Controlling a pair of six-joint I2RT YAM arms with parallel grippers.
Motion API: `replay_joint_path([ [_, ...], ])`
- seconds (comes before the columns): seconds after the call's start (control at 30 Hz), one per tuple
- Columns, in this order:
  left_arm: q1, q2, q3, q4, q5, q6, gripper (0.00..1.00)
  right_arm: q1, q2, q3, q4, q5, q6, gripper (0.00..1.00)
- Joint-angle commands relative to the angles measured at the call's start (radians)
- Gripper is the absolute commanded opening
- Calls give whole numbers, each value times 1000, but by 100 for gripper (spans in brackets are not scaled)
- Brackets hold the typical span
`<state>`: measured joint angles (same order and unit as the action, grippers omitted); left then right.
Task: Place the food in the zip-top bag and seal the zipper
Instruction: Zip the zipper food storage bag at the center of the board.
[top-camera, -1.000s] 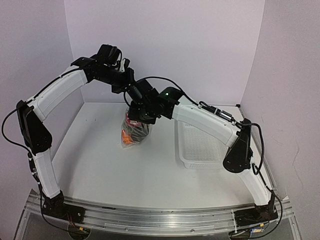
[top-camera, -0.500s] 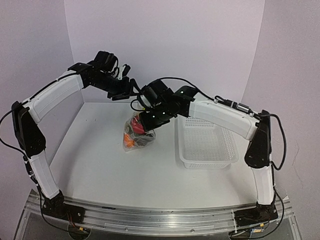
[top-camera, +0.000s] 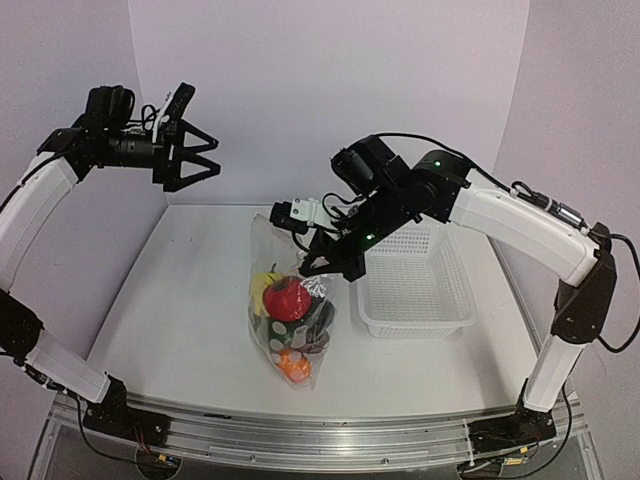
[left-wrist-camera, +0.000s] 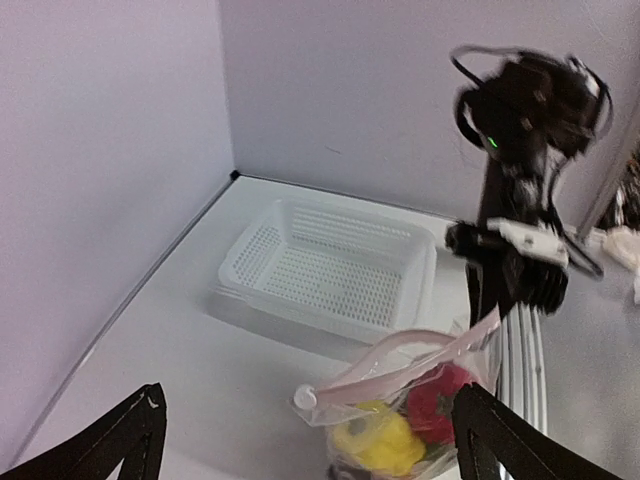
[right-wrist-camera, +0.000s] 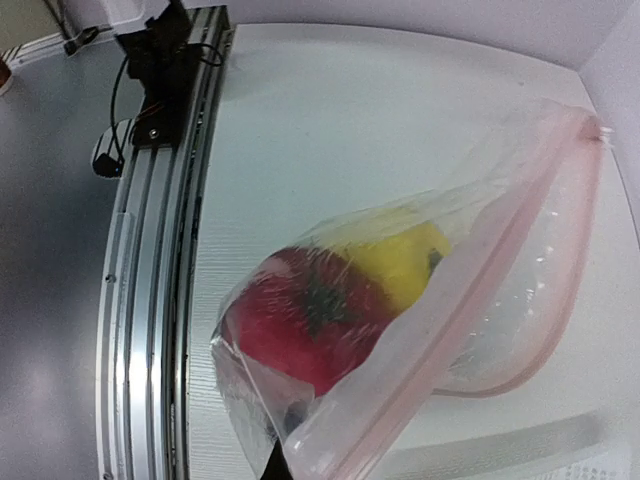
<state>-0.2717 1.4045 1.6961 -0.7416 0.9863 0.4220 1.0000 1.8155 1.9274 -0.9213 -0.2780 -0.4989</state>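
The zip-top bag (top-camera: 285, 330) holds the food: a red apple (top-camera: 288, 298), a yellow pepper (top-camera: 264, 284) and an orange piece (top-camera: 293, 366) among others. My right gripper (top-camera: 323, 264) is shut on the bag's upper edge and holds it up, its lower end near the table. In the right wrist view the apple (right-wrist-camera: 300, 310) and pepper (right-wrist-camera: 400, 262) press against the plastic, and the pinkish zipper (right-wrist-camera: 500, 290) splits into a loop at one end. My left gripper (top-camera: 207, 160) hangs open, high at the left, apart from the bag (left-wrist-camera: 400, 430).
The white perforated basket (top-camera: 412, 290) stands just right of the bag, close to the right arm. In the left wrist view the basket (left-wrist-camera: 330, 262) lies beyond the bag. Walls close the back and both sides. The aluminium rail (top-camera: 300, 430) runs along the front.
The left gripper opened, let go of the bag and swung away up to the left. The right gripper closed on the bag and carried it forward and slightly higher.
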Motion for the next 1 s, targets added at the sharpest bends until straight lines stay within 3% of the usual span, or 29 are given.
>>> replay_joint_path([
  [0.0,-5,23,-91,-235,182,464,100,7,-30,29,-22,-122,-252,0],
  [0.1,-6,-5,-173,-234,207,521,100,4,-18,53,-25,-104,-294,0],
  [0.23,-5,-24,-221,-167,162,442,100,4,-17,47,-25,-64,-361,0],
  [0.4,-3,-40,-325,-200,221,491,100,6,-35,8,-22,-33,-441,0],
  [0.53,9,-95,-508,134,315,267,100,6,-26,23,-23,-41,-449,0],
  [0.63,52,-117,-607,310,478,215,99,6,-23,21,-23,-41,-450,0],
  [0.73,62,-131,-654,269,565,306,99,6,-31,4,-21,-33,-445,0],
  [0.83,62,-127,-705,262,573,303,93,7,-38,-10,-15,-25,-443,0],
  [0.97,42,-102,-741,273,605,293,71,6,-38,-16,-1,-26,-440,0],
])
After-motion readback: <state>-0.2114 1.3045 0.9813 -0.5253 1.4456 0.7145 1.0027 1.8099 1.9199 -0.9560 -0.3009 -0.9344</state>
